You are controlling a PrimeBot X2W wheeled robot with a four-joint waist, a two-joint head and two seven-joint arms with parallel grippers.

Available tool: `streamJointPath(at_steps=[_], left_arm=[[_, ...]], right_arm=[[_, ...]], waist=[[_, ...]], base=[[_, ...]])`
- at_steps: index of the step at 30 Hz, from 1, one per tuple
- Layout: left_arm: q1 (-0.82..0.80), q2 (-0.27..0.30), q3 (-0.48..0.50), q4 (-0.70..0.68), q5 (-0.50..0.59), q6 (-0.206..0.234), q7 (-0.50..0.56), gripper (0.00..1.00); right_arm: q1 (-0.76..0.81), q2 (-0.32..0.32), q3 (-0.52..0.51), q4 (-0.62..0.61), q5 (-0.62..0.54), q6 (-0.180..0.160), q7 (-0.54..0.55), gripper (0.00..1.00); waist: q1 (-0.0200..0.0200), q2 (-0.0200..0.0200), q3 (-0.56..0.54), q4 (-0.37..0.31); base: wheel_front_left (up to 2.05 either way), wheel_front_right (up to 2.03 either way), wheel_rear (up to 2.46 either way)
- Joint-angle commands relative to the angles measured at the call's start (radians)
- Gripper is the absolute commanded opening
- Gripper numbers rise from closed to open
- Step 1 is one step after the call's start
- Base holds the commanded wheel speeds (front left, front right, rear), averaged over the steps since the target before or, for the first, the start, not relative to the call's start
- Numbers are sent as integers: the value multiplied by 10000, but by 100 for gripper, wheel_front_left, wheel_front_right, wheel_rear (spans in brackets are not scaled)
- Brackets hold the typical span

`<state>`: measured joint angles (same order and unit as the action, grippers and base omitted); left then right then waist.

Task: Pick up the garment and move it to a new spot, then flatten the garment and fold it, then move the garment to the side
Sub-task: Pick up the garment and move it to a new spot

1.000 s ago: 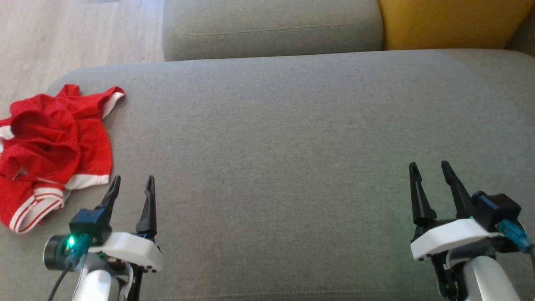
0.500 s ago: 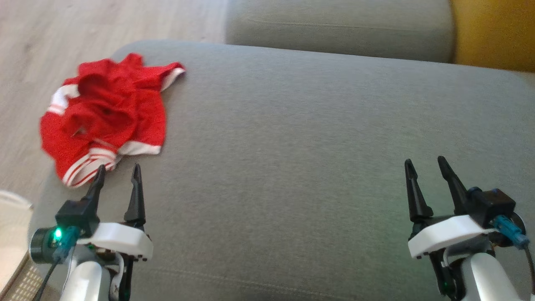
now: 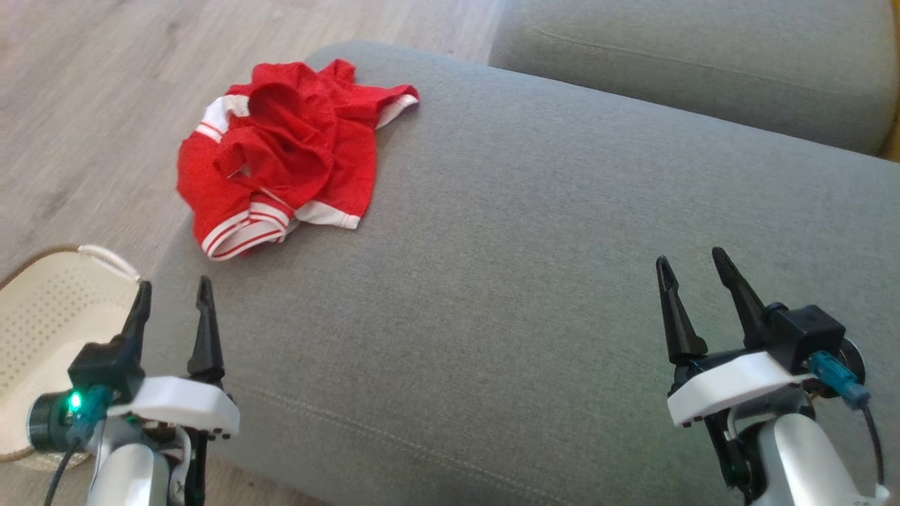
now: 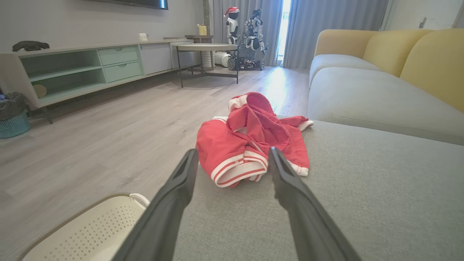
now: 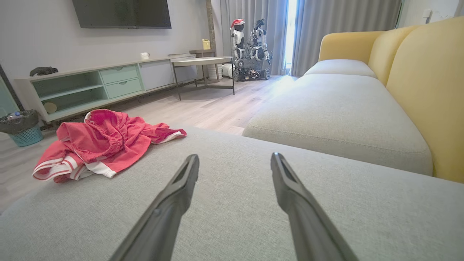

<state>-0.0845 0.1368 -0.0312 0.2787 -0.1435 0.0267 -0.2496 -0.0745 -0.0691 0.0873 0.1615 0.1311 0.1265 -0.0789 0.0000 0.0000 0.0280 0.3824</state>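
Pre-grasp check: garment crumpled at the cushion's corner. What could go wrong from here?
The garment lies at the cushion edge above the floor; a nudge from the left tool may push it off.
It is bunched, so a pinch may catch one layer only.
The basket sits close beside the left tool; a low swing might clip it.

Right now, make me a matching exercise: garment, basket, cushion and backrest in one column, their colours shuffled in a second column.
1. garment
2. basket
3. cushion
4. backrest

A. grey
B. yellow
C. red with white trim
D. cream

Pairs: 1-C, 2-D, 3-A, 4-B
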Motion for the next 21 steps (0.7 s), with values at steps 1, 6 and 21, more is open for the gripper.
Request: streamJointPath(at_steps=[1,6,21], left_arm=[[-363,163,391,-393,-9,52,-122,100],[-364,105,448,-396,8,41,-122,100],[-488,-31,635,-379,-95,-93,-122,100]], right_arm=[[-428,39,240,-390,-64,42,-36,100],[-400,63,224,-434,-81,42,-41,100],[-445,63,199,-450,-45,42,-6,100]], waist=[[0,0,-1,113],[0,0,-13,180],[0,0,114,-20]], base=[[0,0,0],[0,0,0],[0,0,0]])
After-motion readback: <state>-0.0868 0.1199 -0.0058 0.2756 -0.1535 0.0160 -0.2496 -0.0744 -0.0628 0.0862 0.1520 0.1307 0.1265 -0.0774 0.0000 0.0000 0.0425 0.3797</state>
